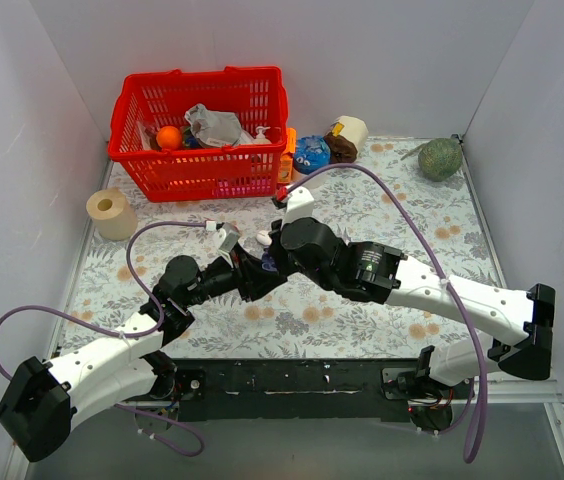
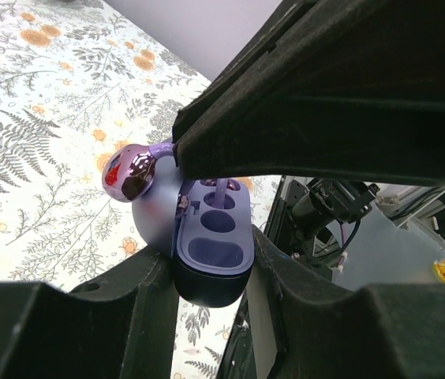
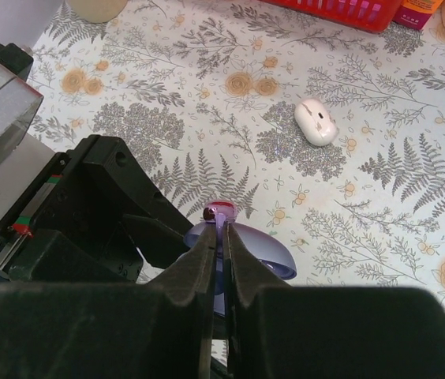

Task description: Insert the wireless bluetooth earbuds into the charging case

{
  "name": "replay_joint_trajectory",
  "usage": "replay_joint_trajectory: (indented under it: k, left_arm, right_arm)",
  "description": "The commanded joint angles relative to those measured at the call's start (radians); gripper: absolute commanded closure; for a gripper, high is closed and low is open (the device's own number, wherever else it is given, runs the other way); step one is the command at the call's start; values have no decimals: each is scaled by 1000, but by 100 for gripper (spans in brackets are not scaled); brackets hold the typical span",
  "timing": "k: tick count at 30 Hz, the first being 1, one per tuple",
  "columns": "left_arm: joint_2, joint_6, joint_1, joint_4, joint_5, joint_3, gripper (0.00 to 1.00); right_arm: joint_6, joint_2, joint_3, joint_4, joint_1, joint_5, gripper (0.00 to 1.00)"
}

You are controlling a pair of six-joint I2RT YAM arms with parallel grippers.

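Note:
My left gripper [image 2: 215,264] is shut on the lavender charging case [image 2: 216,246], held off the table with its lid [image 2: 155,213] swung open and the dark sockets showing. My right gripper [image 3: 222,229] is shut on the stem of a shiny purple earbud [image 2: 130,174], just above the case's lid side. The bud [image 3: 221,212] pokes out past the fingertips, over the lid [image 3: 274,259]. In the top view both grippers [image 1: 262,262] meet mid-table. I cannot make out the second earbud.
A small white oval object [image 3: 315,122] lies on the floral cloth beyond the grippers, also in the top view [image 1: 262,238]. A red basket [image 1: 202,130], a tape roll [image 1: 112,213], a blue toy [image 1: 312,153] and a green ball [image 1: 440,158] stand along the back.

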Motion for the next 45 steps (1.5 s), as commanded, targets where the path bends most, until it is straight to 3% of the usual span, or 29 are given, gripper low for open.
replay_joint_trajectory:
  k: [1, 5, 18, 29, 45]
  left_arm:
    - [-27, 17, -5, 33, -7, 33, 100]
    - [-25, 17, -4, 33, -6, 35, 100]
    - [-19, 5, -4, 37, 31, 32, 100]
    - [-4, -33, -4, 82, 97, 24, 100]
    - [24, -128, -2, 260, 404, 16, 100]
  right_arm:
    - [16, -34, -34, 12, -4, -14, 91]
    - [19, -45, -41, 10, -4, -14, 99]
    - [-82, -122, -17, 3, -6, -16, 99]
    - [-263, -165, -9, 9, -6, -216, 99]
    - [-409, -205, 60, -120, -4, -416, 99]
